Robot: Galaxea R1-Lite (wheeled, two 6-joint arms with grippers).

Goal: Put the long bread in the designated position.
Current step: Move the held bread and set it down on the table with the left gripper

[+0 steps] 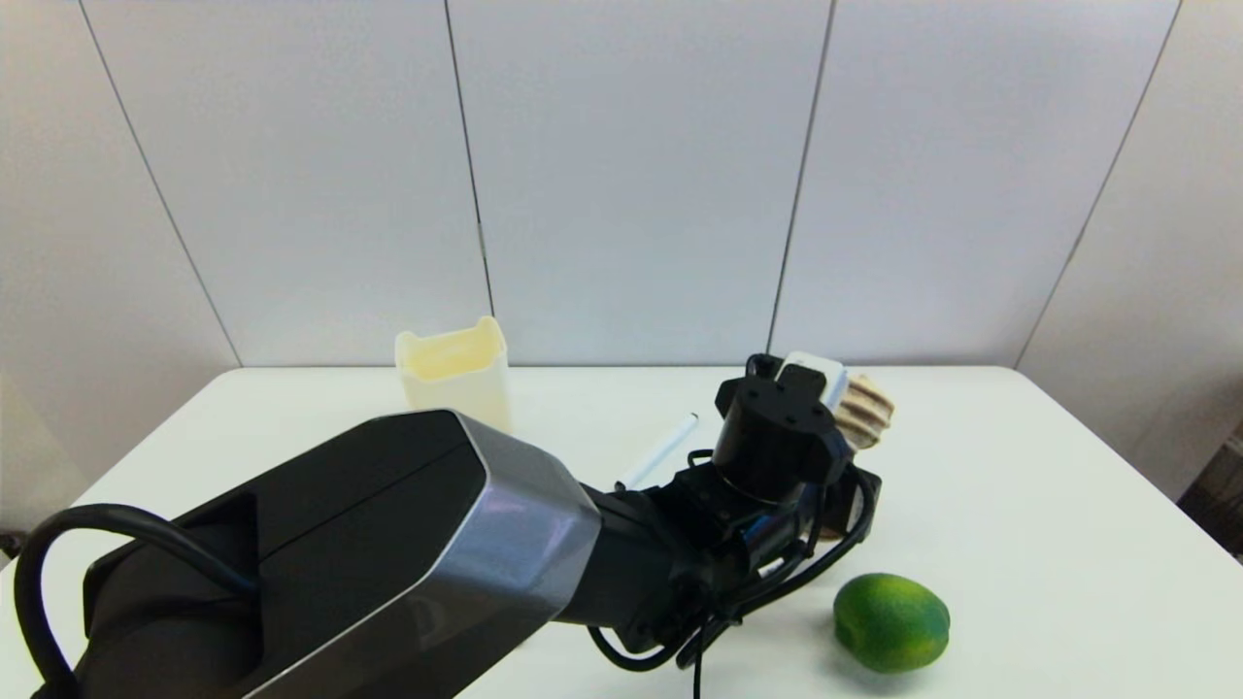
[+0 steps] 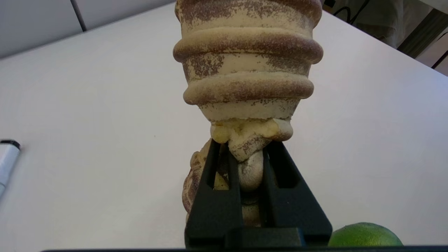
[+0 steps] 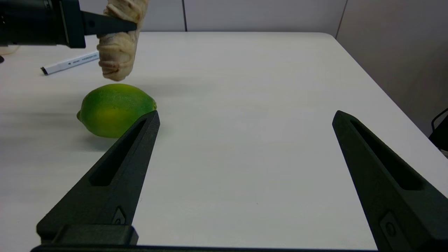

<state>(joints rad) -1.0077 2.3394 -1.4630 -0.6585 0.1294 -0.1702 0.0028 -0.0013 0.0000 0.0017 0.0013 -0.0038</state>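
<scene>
The long bread (image 1: 864, 413), ridged and striped brown and tan, is held clear of the table near the middle, standing on end. My left gripper (image 2: 245, 147) is shut on its middle, squeezing it thin between the fingers (image 3: 108, 24). In the right wrist view the bread (image 3: 117, 59) hangs just behind a green lime (image 3: 113, 110). My right gripper (image 3: 246, 115) stands open low over the table's right side, holding nothing. No mark on the white tabletop (image 1: 1020, 505) shows the designated position.
A cream square-sided cup (image 1: 454, 374) stands at the back left. A white pen (image 1: 660, 451) lies between the cup and my left wrist. The lime (image 1: 891, 621) rests near the front, right of my left forearm. The table's right edge runs close to my right gripper.
</scene>
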